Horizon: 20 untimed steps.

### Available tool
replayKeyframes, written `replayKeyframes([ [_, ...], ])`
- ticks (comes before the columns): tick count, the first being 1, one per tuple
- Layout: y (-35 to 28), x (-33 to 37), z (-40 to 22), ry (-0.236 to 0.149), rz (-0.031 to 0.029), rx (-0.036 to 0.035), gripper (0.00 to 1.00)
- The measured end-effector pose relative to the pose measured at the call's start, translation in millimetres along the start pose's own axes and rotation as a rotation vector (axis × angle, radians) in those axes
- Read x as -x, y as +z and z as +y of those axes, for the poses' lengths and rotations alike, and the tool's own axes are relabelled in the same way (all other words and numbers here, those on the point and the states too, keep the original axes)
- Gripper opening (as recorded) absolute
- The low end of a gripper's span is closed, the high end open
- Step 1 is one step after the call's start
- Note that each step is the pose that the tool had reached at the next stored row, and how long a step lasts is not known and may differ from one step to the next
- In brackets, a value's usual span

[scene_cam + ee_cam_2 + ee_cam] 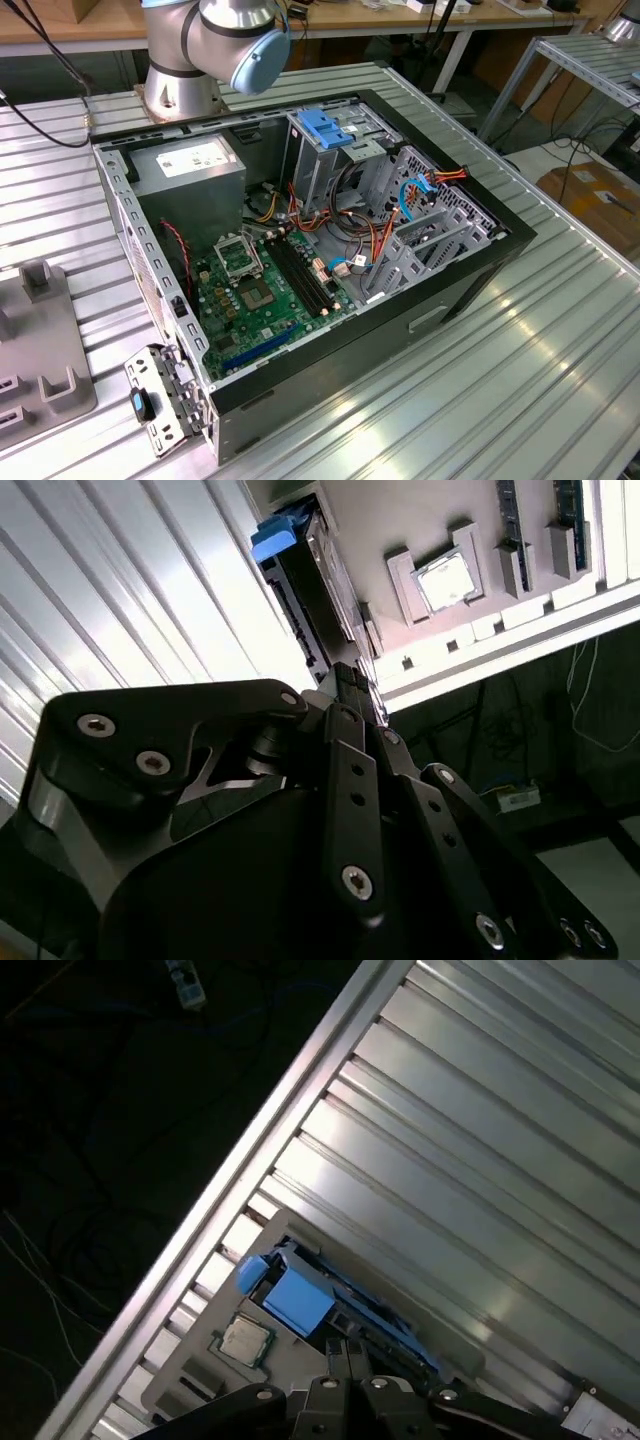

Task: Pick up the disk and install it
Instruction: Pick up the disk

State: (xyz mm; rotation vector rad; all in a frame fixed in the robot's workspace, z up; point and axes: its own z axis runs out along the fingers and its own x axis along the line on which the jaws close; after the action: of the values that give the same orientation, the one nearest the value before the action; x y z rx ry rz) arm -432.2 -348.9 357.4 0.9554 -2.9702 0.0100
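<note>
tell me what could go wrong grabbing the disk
The gripper is close to the disk, which seems to stand on edge in the grey tray; an off-centre grasp could tip it or snag its blue rail. A processor chip lies beside it in that tray, so a sideways nudge might strike it.

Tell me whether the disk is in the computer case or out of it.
Out. In the first wrist view the disk stands on edge in a grey holder on the ribbed table, with the gripper close by.
</note>
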Motion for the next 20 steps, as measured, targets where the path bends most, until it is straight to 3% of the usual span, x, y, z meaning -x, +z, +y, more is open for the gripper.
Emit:
replayKeyframes([
  [10,0.4,0.0,0.0,-0.247,0.0002,-0.0057,0.11],
  [20,1.0,0.0,0.0,-0.467,0.0004,-0.0107,0.11],
])
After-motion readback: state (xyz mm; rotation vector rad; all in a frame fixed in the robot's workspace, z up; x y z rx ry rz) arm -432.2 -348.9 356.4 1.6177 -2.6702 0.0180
